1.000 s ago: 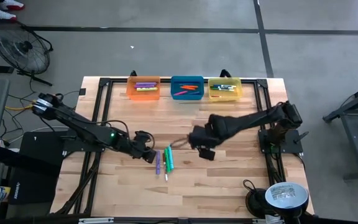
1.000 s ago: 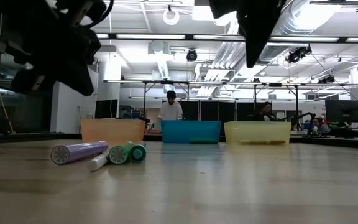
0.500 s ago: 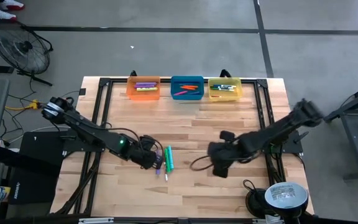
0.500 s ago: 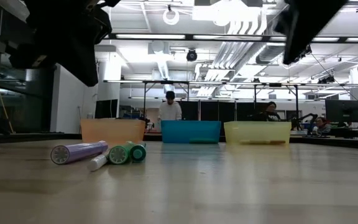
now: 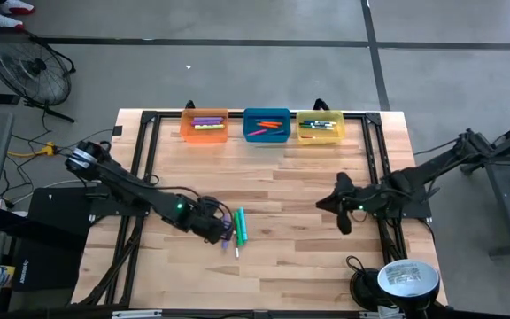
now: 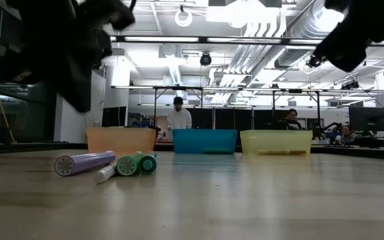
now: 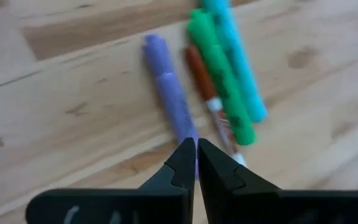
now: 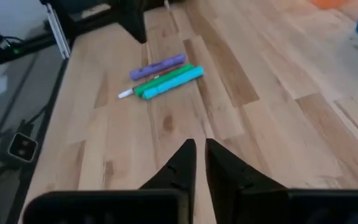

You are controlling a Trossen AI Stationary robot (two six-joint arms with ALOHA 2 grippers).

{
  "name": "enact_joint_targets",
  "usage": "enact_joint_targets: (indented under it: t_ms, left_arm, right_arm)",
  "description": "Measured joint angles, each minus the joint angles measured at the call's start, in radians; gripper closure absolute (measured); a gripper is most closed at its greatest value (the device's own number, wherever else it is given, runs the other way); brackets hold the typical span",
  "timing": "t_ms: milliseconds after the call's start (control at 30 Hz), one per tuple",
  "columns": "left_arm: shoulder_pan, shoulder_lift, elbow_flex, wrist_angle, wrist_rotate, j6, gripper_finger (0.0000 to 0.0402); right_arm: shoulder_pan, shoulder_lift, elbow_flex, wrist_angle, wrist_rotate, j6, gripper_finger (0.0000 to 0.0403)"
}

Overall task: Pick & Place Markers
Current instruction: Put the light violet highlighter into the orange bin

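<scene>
- Hovering low over the loose markers near the table's middle, the left gripper has crept in toward them over the last second; its fingers are pressed together and hold nothing.
- Just under its tips lie the purple marker, a thin brown-and-white one, the green marker and a teal one, side by side, the purple one slightly apart.
- At the table's back edge the orange bin, blue bin and yellow bin already hold markers.
- The right gripper has swung away from the table's middle toward its right side and has closed, empty.
- My reading: the right arm has cleared out, leaving this pile to the left arm, which must open before it can pick.
</scene>
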Motion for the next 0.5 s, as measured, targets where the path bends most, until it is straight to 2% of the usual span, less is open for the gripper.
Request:
enact_joint_targets:
  t_ms: [200,500]
  left_arm:
    - [0.032,0.064,0.000,0.025,0.075,-0.002,0.0385]
    - [0.072,0.076,0.001,0.068,0.126,0.038,0.0385]
  right_arm:
    - [0.001,-0.106,-0.089,0.009,-0.034,-0.008,0.0396]
    - [0.001,-0.111,-0.102,0.003,-0.033,-0.057,0.0393]
